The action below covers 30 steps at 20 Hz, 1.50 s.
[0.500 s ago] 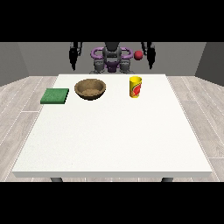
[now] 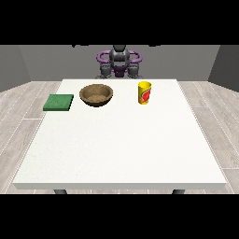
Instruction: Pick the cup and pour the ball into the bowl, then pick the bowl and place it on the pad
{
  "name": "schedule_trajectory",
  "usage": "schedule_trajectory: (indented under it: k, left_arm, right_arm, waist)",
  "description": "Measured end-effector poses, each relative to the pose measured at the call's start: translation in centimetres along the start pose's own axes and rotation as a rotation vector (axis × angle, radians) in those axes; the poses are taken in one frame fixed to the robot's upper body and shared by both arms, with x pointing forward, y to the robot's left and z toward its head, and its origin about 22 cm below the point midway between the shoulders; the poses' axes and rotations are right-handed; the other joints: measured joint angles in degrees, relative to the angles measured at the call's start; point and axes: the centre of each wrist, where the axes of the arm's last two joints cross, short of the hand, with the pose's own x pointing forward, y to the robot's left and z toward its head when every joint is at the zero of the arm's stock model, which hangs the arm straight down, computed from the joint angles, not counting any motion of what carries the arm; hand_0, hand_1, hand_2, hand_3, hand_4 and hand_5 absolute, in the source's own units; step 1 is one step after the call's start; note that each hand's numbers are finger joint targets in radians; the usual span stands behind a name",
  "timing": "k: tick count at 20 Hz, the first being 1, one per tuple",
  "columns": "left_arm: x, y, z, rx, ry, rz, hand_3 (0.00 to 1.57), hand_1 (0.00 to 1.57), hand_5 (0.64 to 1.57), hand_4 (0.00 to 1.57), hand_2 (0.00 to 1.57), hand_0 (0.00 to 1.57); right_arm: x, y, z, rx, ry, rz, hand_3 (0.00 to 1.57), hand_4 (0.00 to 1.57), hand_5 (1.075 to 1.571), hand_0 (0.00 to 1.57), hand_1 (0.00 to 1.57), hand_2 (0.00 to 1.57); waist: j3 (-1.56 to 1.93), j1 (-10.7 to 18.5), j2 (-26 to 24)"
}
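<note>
Front view: the cup (image 2: pixel 144 93) stood upright on the white desk (image 2: pixel 121 144), toward the far edge at the view's right. The bowl (image 2: pixel 96 94) sat well apart to its left, with the green pad (image 2: pixel 59 102) beyond that. The ball did not show. Neither hand was visible, so their state could not be told. Judged risk: the upright cup could tip under a sideways approach, spilling its contents short of the bowl. The desk surface was plain white; pale plank flooring and grey walls surrounded it.
</note>
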Motion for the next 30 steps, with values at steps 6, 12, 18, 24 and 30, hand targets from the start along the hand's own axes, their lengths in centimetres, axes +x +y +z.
schedule_trajectory:
  k: [6,12,18,24,30]
  left_arm:
    - [4.0,-1.8,0.6,0.014,0.034,0.062,0.00,0.00,1.559,0.57,0.00,0.00]
    - [5.5,-3.1,-0.3,0.017,-0.121,0.043,0.00,0.00,1.550,0.59,0.00,0.00]
    - [5.0,-3.1,-2.6,0.023,-0.303,-0.001,0.00,0.00,1.507,0.57,0.00,0.00]
    - [1.0,-1.0,-4.1,0.038,-0.404,-0.052,0.00,0.00,1.483,0.36,0.00,0.00]
    - [-2.4,0.9,-6.1,0.034,-0.371,-0.078,0.00,0.00,1.442,0.00,0.00,0.00]
  right_arm:
    - [3.5,-0.2,1.5,-0.012,0.034,-0.042,0.00,0.77,1.544,0.00,0.00,0.00]
    - [6.8,-0.1,1.4,0.001,-0.116,-0.055,0.00,0.72,1.546,0.00,0.00,0.00]
    - [7.0,0.4,-0.1,0.026,-0.287,-0.060,0.00,0.68,1.539,0.00,0.00,0.00]
    - [6.8,-0.6,-1.0,0.031,-0.388,-0.066,0.00,0.68,1.551,0.00,0.00,0.00]
    - [6.2,-2.9,-1.8,0.032,-0.393,-0.070,0.00,0.66,1.558,0.00,0.00,0.00]
  waist:
    - [0.10,-1.1,-0.8]
    - [0.12,-2.4,9.2]
    - [0.12,-2.7,21.8]
    - [0.11,-3.4,29.4]
    - [0.09,-4.3,30.2]
